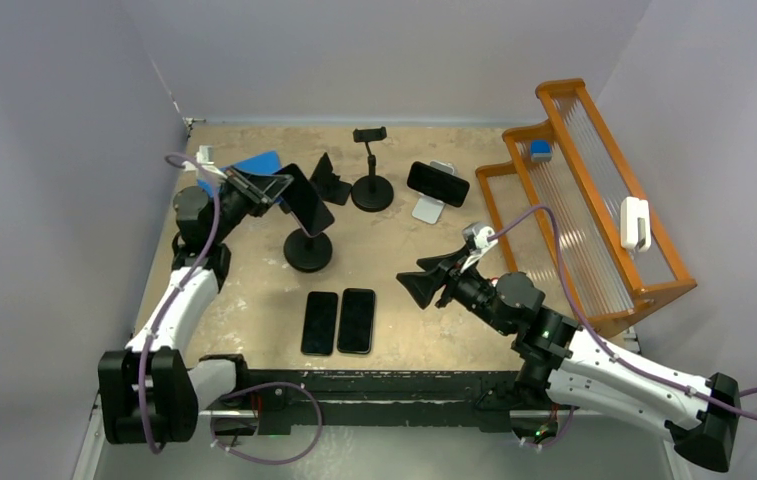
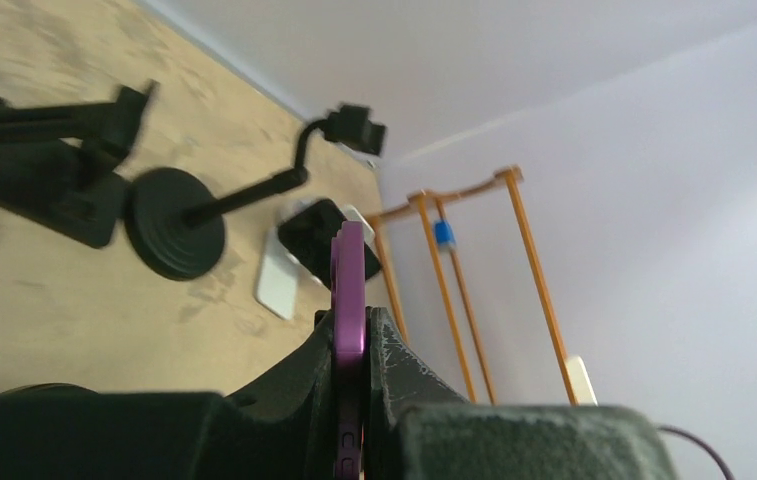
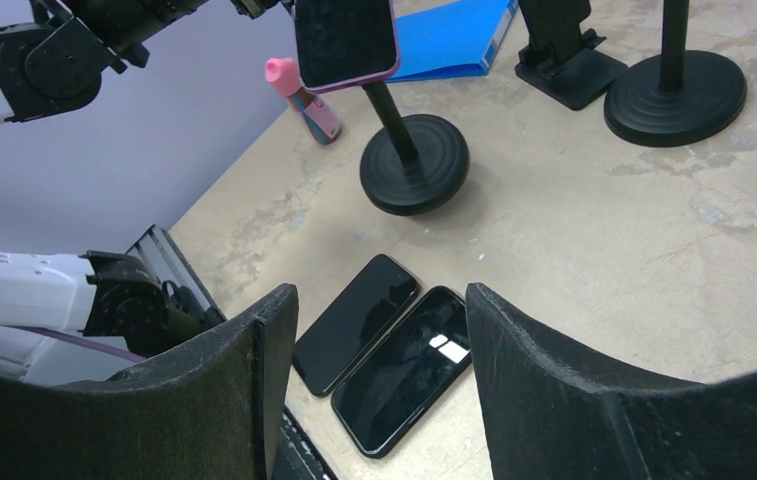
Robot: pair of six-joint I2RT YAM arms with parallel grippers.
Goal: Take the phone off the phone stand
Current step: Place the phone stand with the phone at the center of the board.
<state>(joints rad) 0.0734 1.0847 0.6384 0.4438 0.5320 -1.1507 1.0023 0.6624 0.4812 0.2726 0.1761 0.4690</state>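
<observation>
Purple-cased dark-screen phone (image 1: 306,200) sits up at the top of the black pole stand with the round weighted base (image 1: 308,250), tilted, and the left gripper (image 1: 272,187) is clamped on its edge. In the left wrist view you can see the purple rim pinched tight between both fingers. I honestly can't tell if the phone is free of the stand's cradle or not, since the back is hidden.

The right gripper (image 1: 416,285) has its jaws spread wide with nothing in them, hovering near the pair of black phones lying flat (image 1: 338,322) at the near edge of the table.

What worries me:
- If the cradle has any hold on it, a sideways pull probably drags the whole stand over, maybe onto those two flat phones.
- The grip is on a thin edge only, so a twist could let the phone slip and drop on the base.
- Nothing is bracing the stand, since the right arm is well apart from it.

As for brands or labels, no readable writing anywhere, and the screens are dark.
</observation>
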